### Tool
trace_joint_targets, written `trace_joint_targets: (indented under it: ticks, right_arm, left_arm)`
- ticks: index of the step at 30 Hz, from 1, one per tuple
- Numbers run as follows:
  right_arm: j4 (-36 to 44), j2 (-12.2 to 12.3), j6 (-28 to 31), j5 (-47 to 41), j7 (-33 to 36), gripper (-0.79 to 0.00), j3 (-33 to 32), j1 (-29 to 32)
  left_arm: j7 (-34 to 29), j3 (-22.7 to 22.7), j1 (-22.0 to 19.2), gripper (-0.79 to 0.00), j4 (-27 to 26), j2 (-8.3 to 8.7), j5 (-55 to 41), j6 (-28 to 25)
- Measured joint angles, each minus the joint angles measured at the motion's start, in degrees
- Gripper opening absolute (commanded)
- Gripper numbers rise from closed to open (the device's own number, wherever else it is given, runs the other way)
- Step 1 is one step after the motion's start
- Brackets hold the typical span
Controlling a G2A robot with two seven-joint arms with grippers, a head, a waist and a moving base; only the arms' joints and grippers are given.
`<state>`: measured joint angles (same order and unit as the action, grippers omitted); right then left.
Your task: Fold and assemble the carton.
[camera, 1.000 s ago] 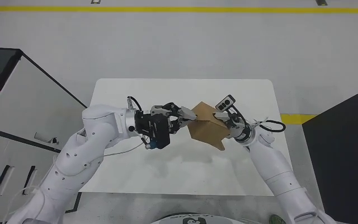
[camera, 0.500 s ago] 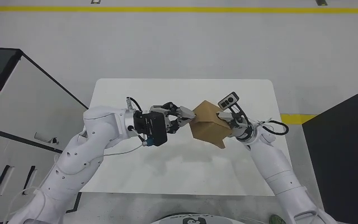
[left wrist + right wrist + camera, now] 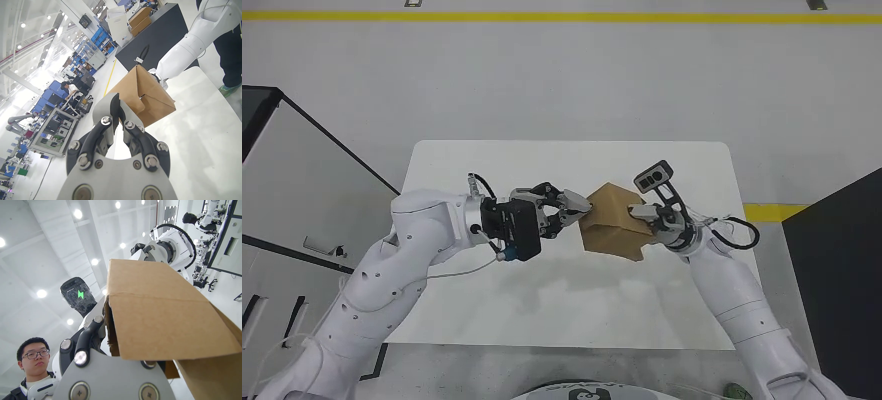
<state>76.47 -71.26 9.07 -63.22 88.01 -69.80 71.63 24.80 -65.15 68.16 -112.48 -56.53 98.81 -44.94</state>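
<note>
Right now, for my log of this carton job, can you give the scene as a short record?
table: white
carton: brown, tilted, over the table
left tool: shut and empty, by the carton's left side
right tool: shut on the wall at the carton's open end

I see brown cardboard carton above white rectangular table, right of centre; left gripper empty by its left side, right gripper on its right edge.
</note>
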Motion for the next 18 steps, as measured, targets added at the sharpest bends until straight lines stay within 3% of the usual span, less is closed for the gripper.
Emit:
trace_joint_targets:
  ticks: [18]
  right_arm:
    - [-0.46, 0.17, 0.45, -0.62, -0.01, -0.785, 0.66, -0.40]
  left_arm:
    - [-1.49, 1.95, 0.31, -0.785, -2.61, 0.06, 2.42, -0.13]
